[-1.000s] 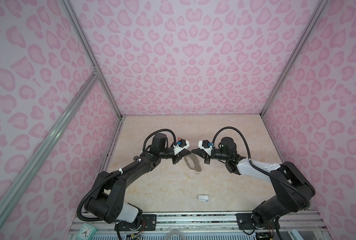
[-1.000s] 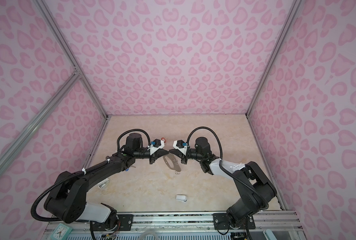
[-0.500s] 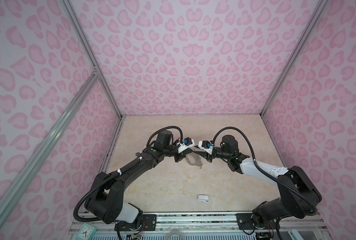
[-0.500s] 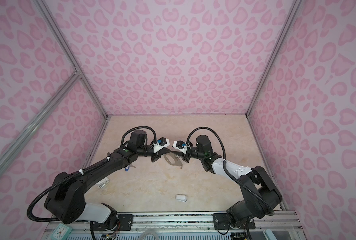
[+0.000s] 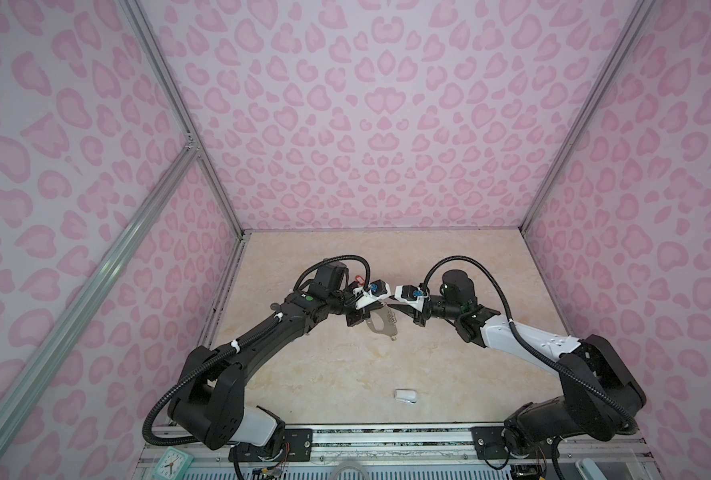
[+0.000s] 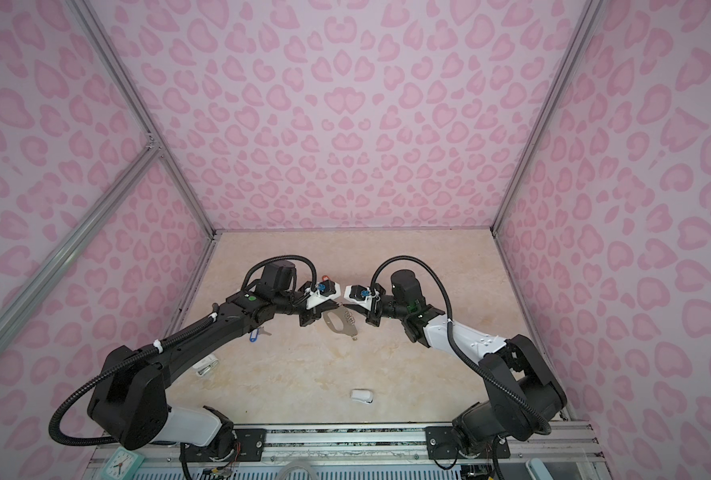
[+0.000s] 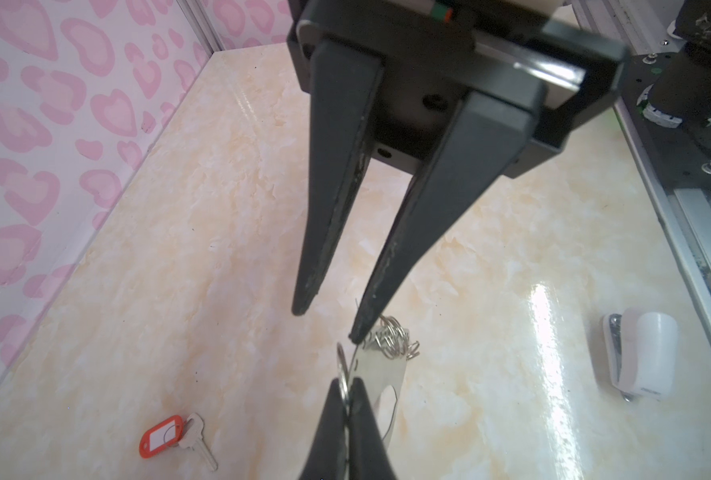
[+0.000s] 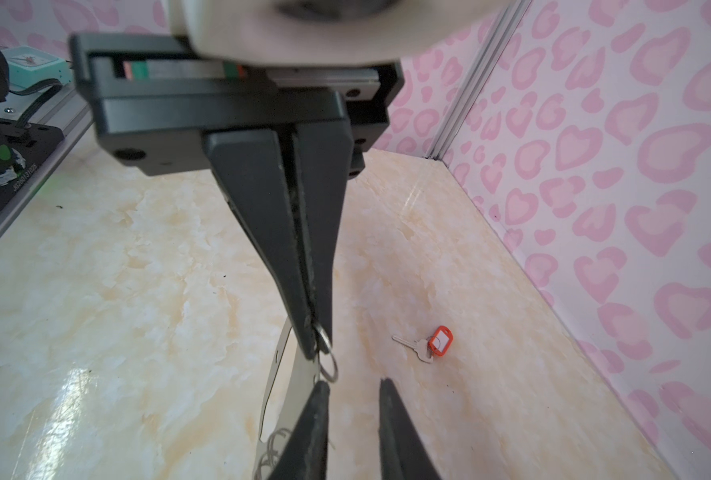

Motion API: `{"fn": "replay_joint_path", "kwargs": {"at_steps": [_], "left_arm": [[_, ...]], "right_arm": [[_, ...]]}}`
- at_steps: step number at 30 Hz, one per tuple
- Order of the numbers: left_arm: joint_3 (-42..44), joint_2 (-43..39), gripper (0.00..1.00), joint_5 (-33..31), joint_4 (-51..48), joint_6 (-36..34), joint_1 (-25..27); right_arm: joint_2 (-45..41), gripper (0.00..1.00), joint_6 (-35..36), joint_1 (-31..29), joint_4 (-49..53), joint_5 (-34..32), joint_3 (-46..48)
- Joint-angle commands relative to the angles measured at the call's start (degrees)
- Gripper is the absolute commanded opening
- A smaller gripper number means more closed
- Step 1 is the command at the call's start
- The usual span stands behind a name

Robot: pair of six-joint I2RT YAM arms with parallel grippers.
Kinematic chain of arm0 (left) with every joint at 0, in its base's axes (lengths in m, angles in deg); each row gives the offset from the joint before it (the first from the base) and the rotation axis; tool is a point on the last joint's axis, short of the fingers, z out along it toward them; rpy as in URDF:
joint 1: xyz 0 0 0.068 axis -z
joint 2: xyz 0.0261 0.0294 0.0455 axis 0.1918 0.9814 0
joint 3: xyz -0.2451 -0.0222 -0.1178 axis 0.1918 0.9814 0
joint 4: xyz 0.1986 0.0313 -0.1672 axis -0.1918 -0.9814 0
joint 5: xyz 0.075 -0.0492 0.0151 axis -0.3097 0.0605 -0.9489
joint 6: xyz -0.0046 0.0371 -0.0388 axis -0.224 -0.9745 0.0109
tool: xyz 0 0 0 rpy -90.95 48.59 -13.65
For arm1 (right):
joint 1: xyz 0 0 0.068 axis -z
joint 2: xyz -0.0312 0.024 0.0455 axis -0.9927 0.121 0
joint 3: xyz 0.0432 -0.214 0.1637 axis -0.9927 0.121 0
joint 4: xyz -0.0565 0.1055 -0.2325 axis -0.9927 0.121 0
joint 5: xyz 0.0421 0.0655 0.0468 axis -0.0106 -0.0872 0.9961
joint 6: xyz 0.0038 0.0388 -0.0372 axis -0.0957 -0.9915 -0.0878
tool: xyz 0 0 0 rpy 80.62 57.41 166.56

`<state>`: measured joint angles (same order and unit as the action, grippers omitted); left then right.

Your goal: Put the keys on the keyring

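My left gripper (image 7: 347, 384) clamps the keyring (image 7: 381, 374) by one end; my right gripper (image 7: 329, 326) stands narrowly open beside it; the orange-tagged key (image 7: 171, 436) and blue-tagged key (image 6: 254, 335) lie on the table (image 7: 179, 249); a nudge could twist the keyring loose.

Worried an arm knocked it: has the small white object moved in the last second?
No. The white object sits equally far from the front rail, same spot along it.

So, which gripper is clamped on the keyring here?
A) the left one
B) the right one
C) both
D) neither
A: in the left wrist view the left gripper is shut on the keyring, while the right gripper has its jaws apart with nothing between them.
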<state>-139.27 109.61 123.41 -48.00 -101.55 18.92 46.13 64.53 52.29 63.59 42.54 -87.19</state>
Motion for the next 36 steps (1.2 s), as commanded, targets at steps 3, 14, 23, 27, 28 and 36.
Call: {"fn": "replay_joint_path", "kwargs": {"at_steps": [3, 14, 23, 27, 28, 36], "left_arm": [[-1.4, -0.8, 0.03, 0.1, -1.5, -2.5, 0.1], [-1.4, -1.0, 0.03, 0.9, -2.2, -4.5, 0.7], [-1.3, -1.4, 0.03, 2.2, -1.9, -5.4, 0.9], [-1.2, -1.0, 0.14, 2.7, -1.1, -3.8, 0.8], [-1.0, -1.1, 0.20, 2.6, -0.5, -2.9, 0.6], [6.3, -4.2, 0.32, 9.0, 12.1, 7.4, -5.9]], "right_arm": [[0.3, 0.21, 0.2, -0.3, 0.5, 1.6, -0.4], [1.0, 0.14, -0.5, -0.6, 0.2, 2.3, -0.8], [1.6, 0.05, -1.3, -0.7, -0.4, 2.9, -0.9], [1.5, 0.00, -5.2, -0.1, -5.6, 3.3, 0.6], [1.5, 0.00, -5.7, 0.0, -6.2, 3.5, 0.8], [1.7, 0.00, -8.8, 0.3, -10.9, 5.8, 2.4]]}}
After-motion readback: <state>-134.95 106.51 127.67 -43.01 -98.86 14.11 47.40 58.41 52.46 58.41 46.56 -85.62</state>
